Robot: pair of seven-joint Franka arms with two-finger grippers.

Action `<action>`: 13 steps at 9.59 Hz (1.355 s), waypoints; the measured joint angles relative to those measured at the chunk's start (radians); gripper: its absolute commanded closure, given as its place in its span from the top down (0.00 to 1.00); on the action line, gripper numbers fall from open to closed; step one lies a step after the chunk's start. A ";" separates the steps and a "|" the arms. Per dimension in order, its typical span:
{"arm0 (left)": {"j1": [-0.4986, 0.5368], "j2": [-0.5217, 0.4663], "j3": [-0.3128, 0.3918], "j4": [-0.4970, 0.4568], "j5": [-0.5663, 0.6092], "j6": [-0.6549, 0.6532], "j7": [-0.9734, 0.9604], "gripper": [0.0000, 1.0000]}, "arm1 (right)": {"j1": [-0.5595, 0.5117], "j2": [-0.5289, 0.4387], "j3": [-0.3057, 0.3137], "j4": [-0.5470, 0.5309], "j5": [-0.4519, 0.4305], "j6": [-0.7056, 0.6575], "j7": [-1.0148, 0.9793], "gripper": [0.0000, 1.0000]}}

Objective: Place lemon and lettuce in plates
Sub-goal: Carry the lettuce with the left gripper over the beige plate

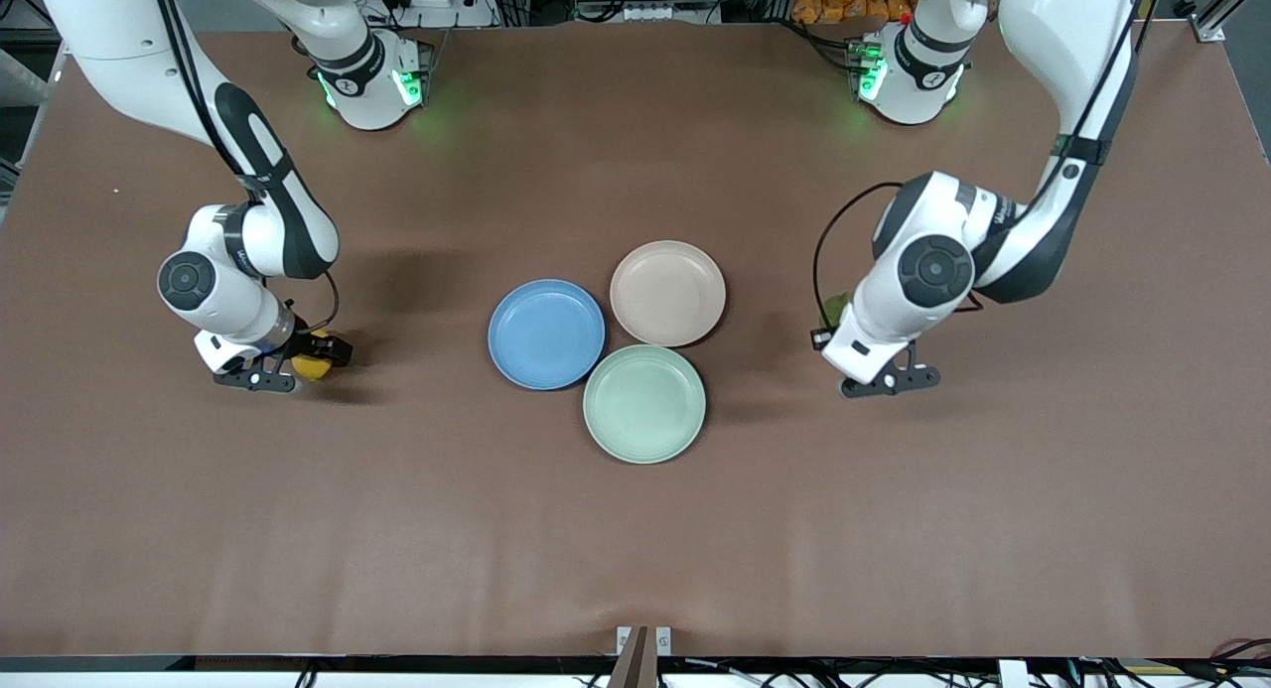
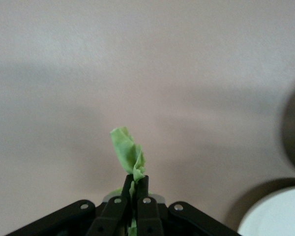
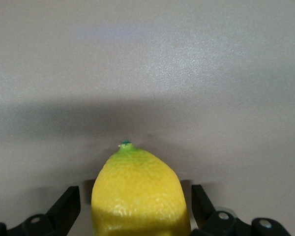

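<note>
A: Risk first. Nearest the front camera, the mint plate (image 1: 644, 403) touches both the blue plate (image 1: 546, 334) and the beige plate (image 1: 667, 293); a loose drop could land there.

B: The right hand (image 1: 298, 365) is closing on the lemon (image 3: 140, 191), yellow with a green tip, low above the surface (image 1: 635, 529) at its arm's end. It may roll.

A: The left hand (image 2: 135, 186) pinches the lettuce (image 2: 127, 151), pale and crumpled, probably by one thin edge; it could slip.

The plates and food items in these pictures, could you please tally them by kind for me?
Plates: 3, blue, beige-pink, mint-green
Lemon: 1, between the right hand's open fingers
Lettuce: 1, in the left hand
Total: 5
</note>
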 measured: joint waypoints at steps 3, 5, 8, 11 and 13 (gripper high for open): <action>-0.010 -0.001 -0.095 -0.016 -0.001 0.000 -0.134 0.00 | 0.000 0.000 0.000 0.000 0.000 0.000 0.002 0.76; -0.029 0.010 -0.144 -0.017 -0.002 0.001 -0.208 0.00 | 0.000 0.001 0.000 0.000 0.000 0.000 0.002 0.62; -0.114 0.034 -0.159 -0.007 -0.017 0.004 -0.295 0.00 | 0.000 0.001 -0.001 0.000 0.000 0.000 0.003 0.46; -0.200 0.109 -0.160 0.015 -0.019 0.012 -0.353 0.00 | 0.000 0.003 0.000 0.000 0.000 0.000 0.003 0.38; -0.250 0.155 -0.160 0.047 -0.019 0.028 -0.392 0.00 | 0.000 0.003 0.000 0.002 0.000 -0.002 0.003 0.37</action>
